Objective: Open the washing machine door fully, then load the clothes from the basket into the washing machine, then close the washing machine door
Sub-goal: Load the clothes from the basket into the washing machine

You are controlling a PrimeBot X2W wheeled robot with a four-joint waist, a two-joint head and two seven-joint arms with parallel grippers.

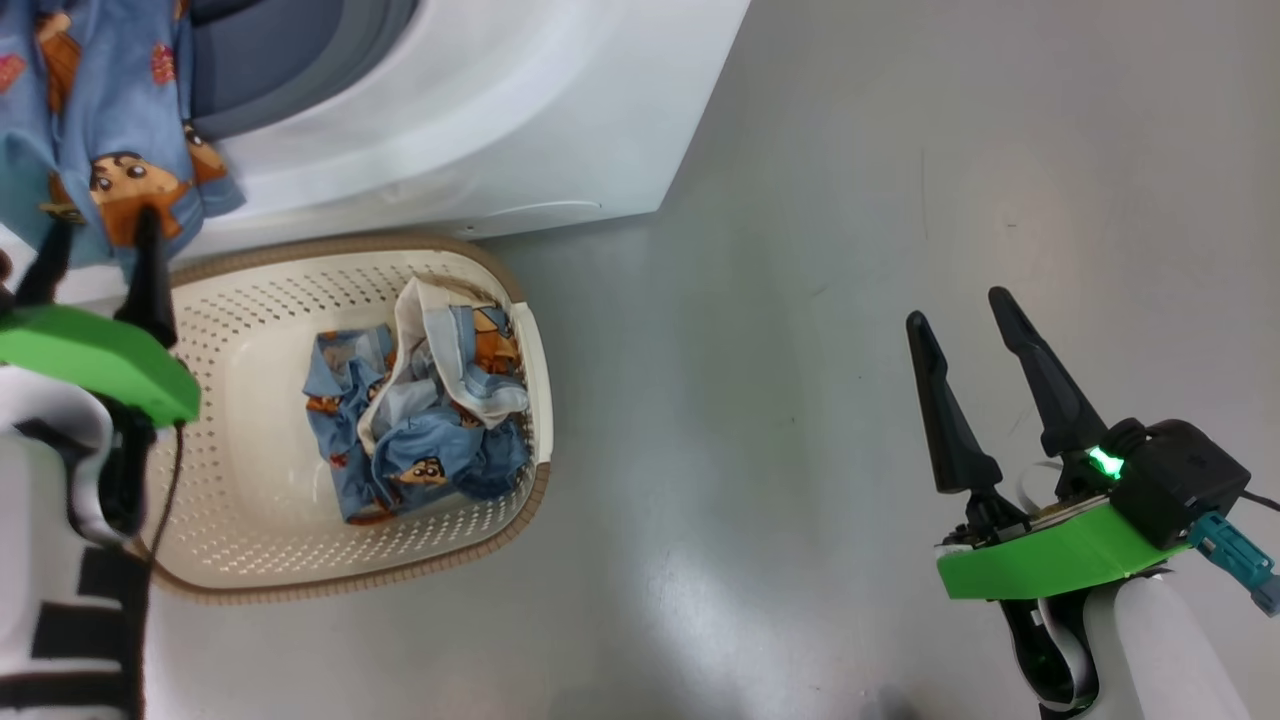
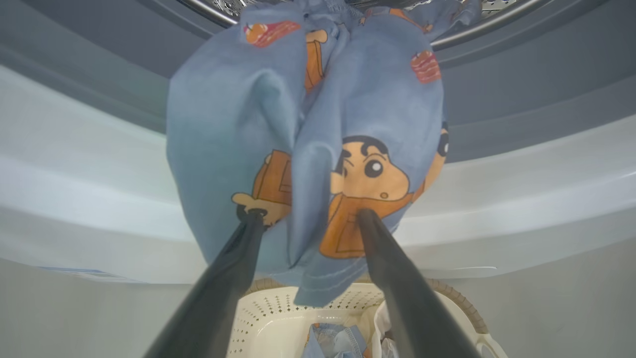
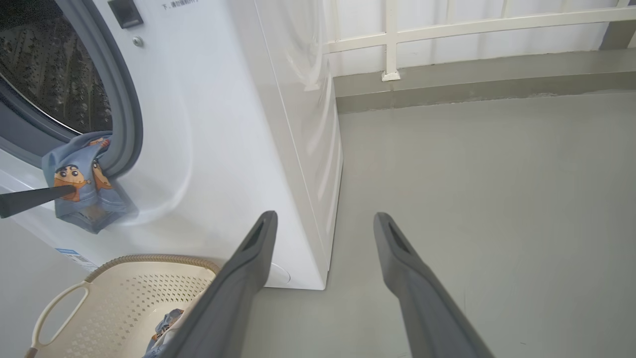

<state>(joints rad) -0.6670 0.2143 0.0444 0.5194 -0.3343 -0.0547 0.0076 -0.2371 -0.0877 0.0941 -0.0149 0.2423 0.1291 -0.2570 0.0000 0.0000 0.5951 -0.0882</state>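
Left end effector (image 2: 310, 214) is seen spread wide, fingertips set against a blue garment (image 2: 223, 124) draped over the washing machine (image 1: 480, 120) drum lip; nothing is clamped. Other clothes (image 1: 420, 420) are found in the basket (image 1: 250, 300). Right end effector (image 1: 957, 308) is held wide open, empty, above the floor (image 1: 800, 400).

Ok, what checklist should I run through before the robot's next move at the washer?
1. Hanging garment fully inside the drum: not ok, it drapes out over the rubber ring.
2. Left gripper unclamped: ok, its fingers are spread, with the tips at the cloth.
3. Right gripper free: ok, open and holding nothing.
4. Basket emptied: not ok, clothes lie inside.
5. Door swung fully open: cannot tell.
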